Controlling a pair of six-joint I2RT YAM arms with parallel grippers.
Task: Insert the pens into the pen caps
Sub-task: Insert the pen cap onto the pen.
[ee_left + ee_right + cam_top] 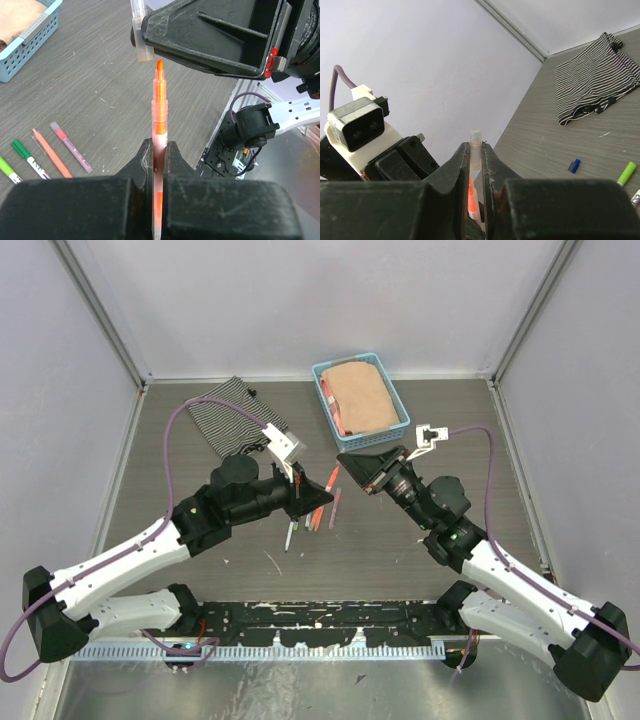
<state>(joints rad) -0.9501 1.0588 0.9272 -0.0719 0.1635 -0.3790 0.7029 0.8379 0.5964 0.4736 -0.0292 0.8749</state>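
Note:
My left gripper (159, 146) is shut on an orange pen (159, 112) that stands up out of the jaws with its bare tip (159, 65) uppermost. My right gripper (476, 147) is shut on a short clear pen cap (476, 142). The cap (141, 37) hangs just above and slightly left of the pen tip, apart from it. In the right wrist view the orange tip (471, 196) shows below the cap between the jaws. In the top view the two grippers (318, 498) (350, 462) meet over the middle of the table. Several more pens (312, 518) lie below them.
A blue basket (322, 390) holding tan cloth stands at the back. A striped cloth (235, 420) lies at the back left. On the table lie a pink pen (70, 147), an orange pen (50, 152), a green-ended pen (27, 157), a small blue cap (575, 165) and a green pen (626, 173).

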